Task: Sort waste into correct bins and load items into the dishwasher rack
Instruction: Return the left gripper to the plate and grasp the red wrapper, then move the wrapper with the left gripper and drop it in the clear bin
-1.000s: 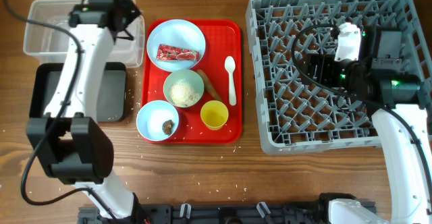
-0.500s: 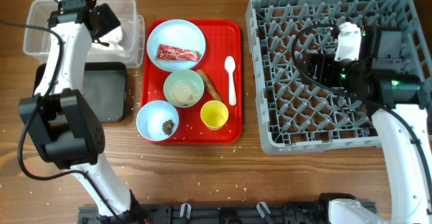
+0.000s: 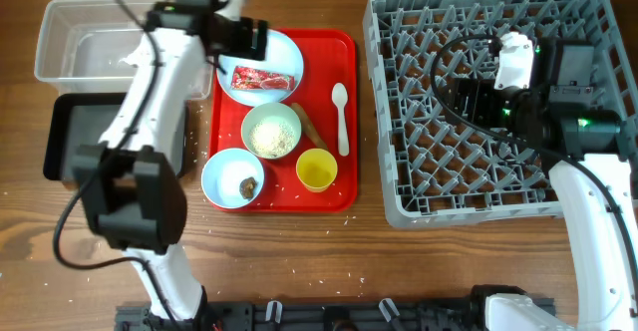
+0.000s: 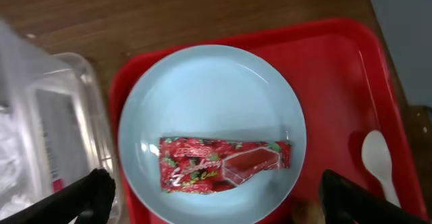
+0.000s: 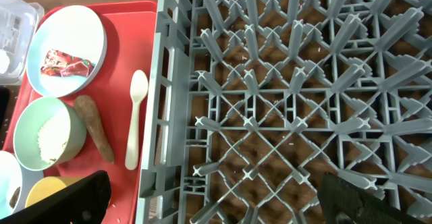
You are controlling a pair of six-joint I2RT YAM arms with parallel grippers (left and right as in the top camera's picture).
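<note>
left gripper (image 4: 217,198) hovers over the far-left corner of the red serving tray (image 4: 327,62), jaws spread wide, nothing between them. straight under it is the red snack wrapper (image 4: 226,163), lying flat, lengthwise left-right, on the pale blue plate (image 4: 216,92). the plate is the far item on the tray, just right of the clear tub (image 3: 75,42).

handling guess: the wrapper looks like thin glossy film, very light, crinkly and slippery. it will likely slide on the smooth plate rather than lift if one finger pushes it. best hold is probably across its short width near the middle, fingers coming down on either long edge and pinching the film up. the sealed ends look flatter and harder to catch. no crush risk. the plate is rigid and may shift if pressed off-centre.

nearer on the tray: a mint bowl (image 3: 271,132) with white crumbs, a brown stick (image 3: 309,124) beside it, a second bowl (image 3: 232,178) with a small brown lump, a yellow cup (image 3: 317,169), and a white spoon (image 3: 340,117) on the right side. the black tray (image 3: 70,142) sits near-left of the tub.

right gripper (image 5: 216,200) hangs above the grey dishwasher rack (image 5: 270,82), fingers wide apart, empty. no dishes show in the rack.
</note>
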